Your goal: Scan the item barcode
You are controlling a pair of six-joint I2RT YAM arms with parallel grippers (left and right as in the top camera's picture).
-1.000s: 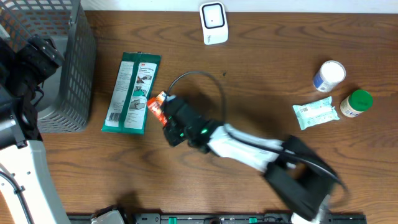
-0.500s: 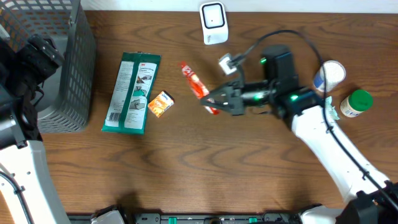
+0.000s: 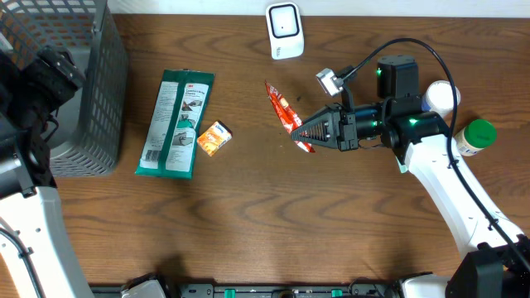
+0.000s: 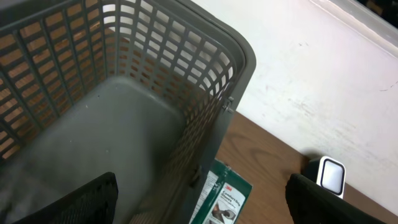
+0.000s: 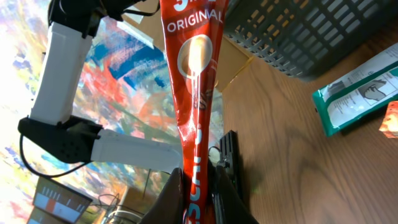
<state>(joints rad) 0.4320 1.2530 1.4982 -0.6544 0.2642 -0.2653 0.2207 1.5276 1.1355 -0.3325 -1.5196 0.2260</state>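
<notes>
**Q:** State of the right claw (image 3: 313, 132)?
**A:** Closed, clamped on one end of the red snack stick (image 3: 284, 114). The stick extends out at an angle to the claw.

**Q:** What lies ahead of that claw?
**A:** The white scanner (image 3: 284, 31) stands on the tabletop (image 3: 248, 215) beyond the stick's free end, apart from it. Farther out from the tips lies a small orange packet (image 3: 214, 138), just beside a green pack (image 3: 175, 124).

**Q:** And the left claw (image 4: 202, 202)?
**A:** Fingers (image 4: 81, 199) wide apart, holding nothing. It sits above the grey basket (image 4: 155, 93), well apart from the right claw.
</notes>
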